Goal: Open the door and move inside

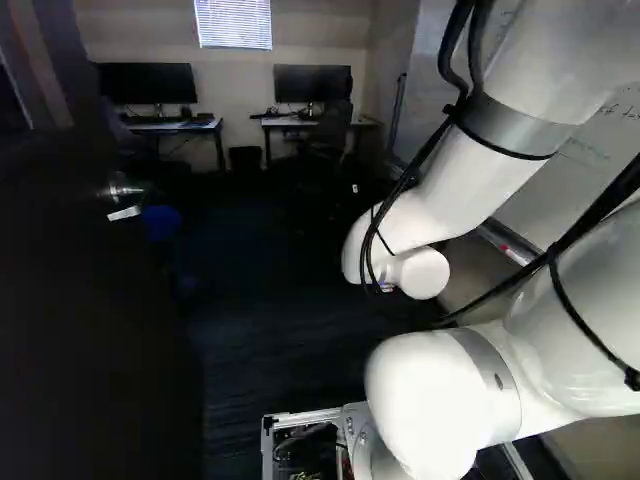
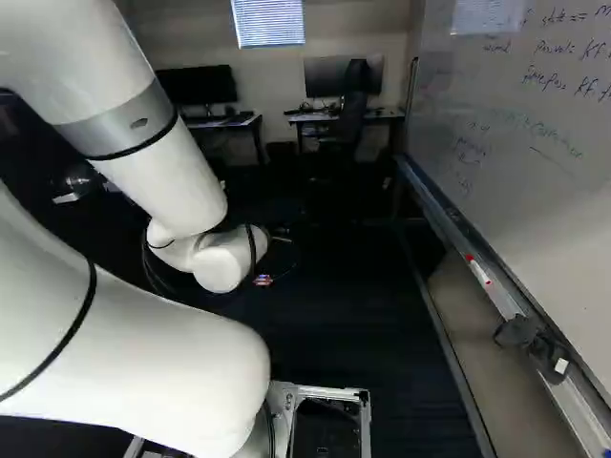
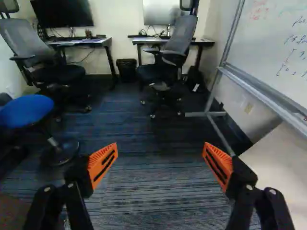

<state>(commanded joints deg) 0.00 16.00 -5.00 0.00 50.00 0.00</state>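
Note:
The dark door (image 1: 90, 320) stands swung open along the left side of the left base view. Its metal handle (image 1: 122, 188) shows near the door's far edge, and the same handle (image 2: 73, 185) appears left of the arm in the right base view. My arm's white wrist end (image 2: 218, 263) hangs over the dark floor, to the right of the handle and apart from it. In the base views the fingers cannot be made out. The wrist view shows my gripper (image 3: 159, 165) open, its orange pads wide apart, with only carpet beyond them and no handle in sight.
Ahead lies carpeted floor (image 3: 144, 129). A blue stool (image 3: 26, 111) and an office chair (image 3: 43, 62) stand on one side, another chair (image 3: 168, 57) by the far desks. A whiteboard (image 2: 535, 143) with a long tray (image 2: 468, 248) lines the right of the right base view.

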